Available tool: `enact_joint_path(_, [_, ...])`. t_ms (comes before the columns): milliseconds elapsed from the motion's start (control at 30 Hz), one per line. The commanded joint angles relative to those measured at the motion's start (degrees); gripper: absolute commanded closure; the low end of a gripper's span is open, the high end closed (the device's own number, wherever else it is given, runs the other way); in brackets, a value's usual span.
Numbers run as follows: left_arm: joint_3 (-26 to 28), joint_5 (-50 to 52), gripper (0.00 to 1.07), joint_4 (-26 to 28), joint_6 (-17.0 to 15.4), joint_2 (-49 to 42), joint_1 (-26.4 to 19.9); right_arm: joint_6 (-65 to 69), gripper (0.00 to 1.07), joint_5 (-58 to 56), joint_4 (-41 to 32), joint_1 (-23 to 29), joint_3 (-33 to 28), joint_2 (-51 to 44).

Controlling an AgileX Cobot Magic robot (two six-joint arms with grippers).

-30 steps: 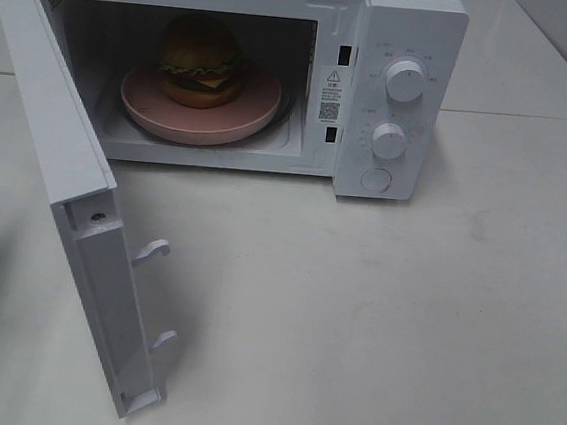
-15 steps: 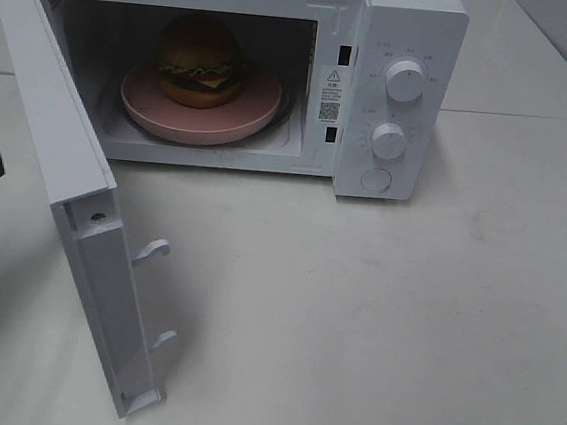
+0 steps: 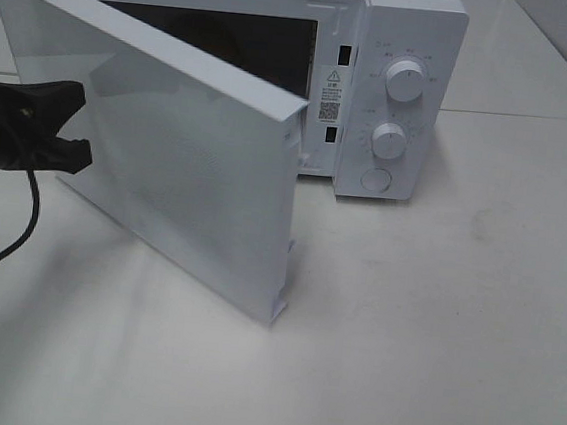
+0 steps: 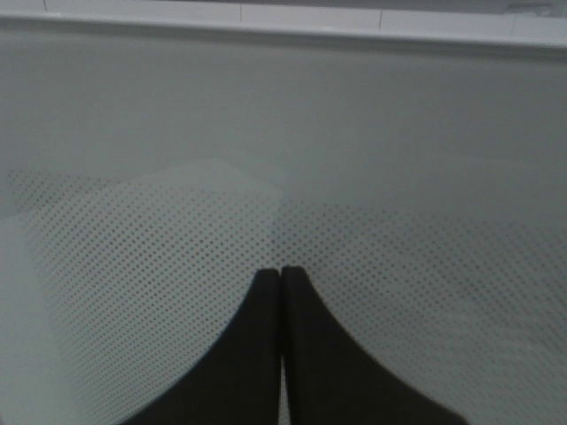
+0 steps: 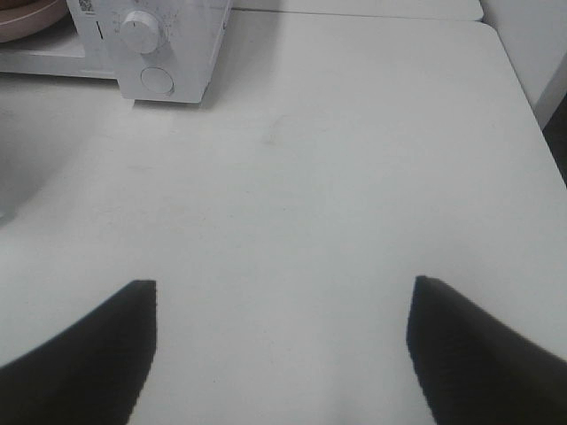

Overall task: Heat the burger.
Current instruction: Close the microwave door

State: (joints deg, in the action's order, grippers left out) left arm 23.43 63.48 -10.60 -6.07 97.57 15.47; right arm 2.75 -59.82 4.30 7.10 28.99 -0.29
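warning triangle sticker [image 3: 331, 94] on microwave [image 3: 420, 45], print unreadable

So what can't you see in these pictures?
- Burger: hidden in the high view by the half-shut microwave door.
- Pink plate: in the right wrist view only a sliver shows, cut off by the picture's edge.
- Writing around the knobs: too small in the high view.
- Whether the left gripper touches the door: the left wrist view is too close and blurry.
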Motion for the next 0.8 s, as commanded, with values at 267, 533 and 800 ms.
enact_joint_path(267, [6.9,-3.4,1.07,7.8,0.4,2.9,6.1,-0.1,0.32,0.4,-0.1,-0.3,0.1,-1.5])
enact_joint_path(533, [11.6,-5.2,1.07,12.8,4.7,5.7,11.2,-0.1,0.32,0.4,-0.1,-0.3,0.1,-1.5])
enact_joint_path(800, [16.7,-8.4,1.07,15.3,5.0,8.2,14.8,0.1,0.32,0.4,-0.1,-0.3,0.1,-1.5])
